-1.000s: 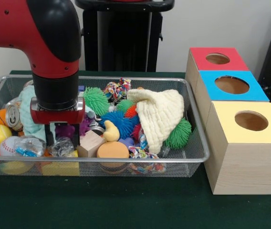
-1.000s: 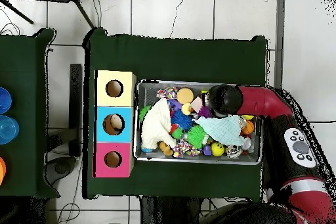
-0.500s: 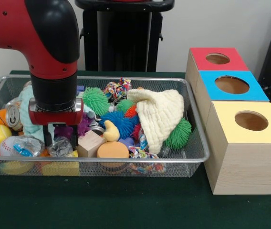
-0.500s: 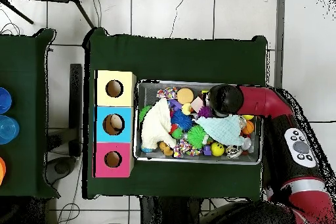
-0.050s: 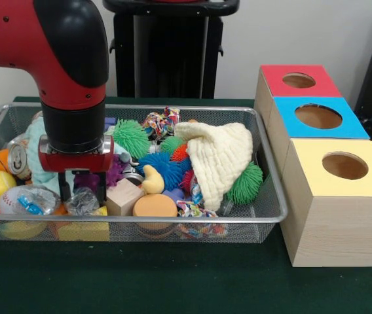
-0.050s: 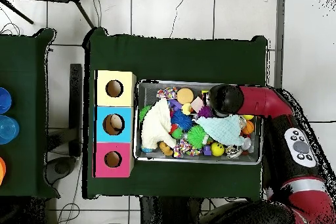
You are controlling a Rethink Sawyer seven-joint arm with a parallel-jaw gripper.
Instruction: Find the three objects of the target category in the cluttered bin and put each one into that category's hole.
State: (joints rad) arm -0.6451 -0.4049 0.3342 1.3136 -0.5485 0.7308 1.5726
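Inside the wire bin (image 5: 264,216), near its left end, the claw (image 5: 80,191) is lowered with fingers parted around a crinkled clear object (image 5: 82,201), nothing gripped yet. No target object can be seen delivered to the holed boxes (image 5: 333,190); all three placements are judged outstanding.

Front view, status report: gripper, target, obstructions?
Gripper open, down in wire mesh bin. Straddling crumpled clear plastic piece. Nothing gripped. Wooden cube alongside.

Toys crowd my gripper (image 5: 81,194) at lower left of bin (image 5: 268,216); green table (image 5: 173,278) below lies open.
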